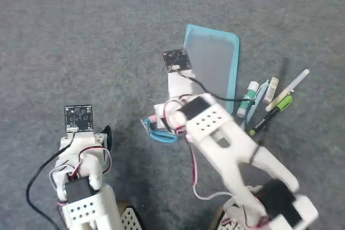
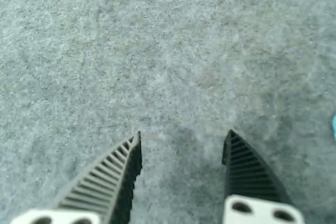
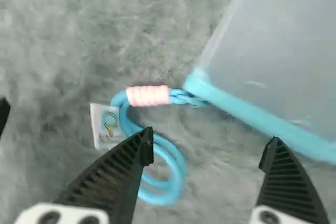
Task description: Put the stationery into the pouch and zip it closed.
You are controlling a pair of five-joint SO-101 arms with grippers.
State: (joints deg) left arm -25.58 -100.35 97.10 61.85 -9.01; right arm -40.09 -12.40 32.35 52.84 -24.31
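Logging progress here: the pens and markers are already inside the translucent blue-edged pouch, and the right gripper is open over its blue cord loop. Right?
Not quite. The high view shows the pens and markers lying outside the translucent blue-edged pouch, beside it on the grey felt table. The right gripper is indeed open over the blue cord loop.

The worktop [image 1: 81, 41] is showing mottled grey all over. The pouch [image 1: 213, 63] is looking frosted pale grey with a turquoise border. Its cord [image 3: 178, 166] is glowing the same turquoise, carrying a pink ribbed band [image 3: 148, 95] and a white tag [image 3: 106, 125]. Over on the right, a green-capped white stick [image 1: 248, 98], a light-blue pen [image 1: 259, 99], a white pen [image 1: 294, 83] and a lime-and-black marker [image 1: 276, 109] are showing. The left arm [image 1: 81, 187] and right arm [image 1: 232, 138] are wearing white, and the left gripper [image 2: 184, 140] and right gripper [image 3: 211, 136] are showing ribbed black.
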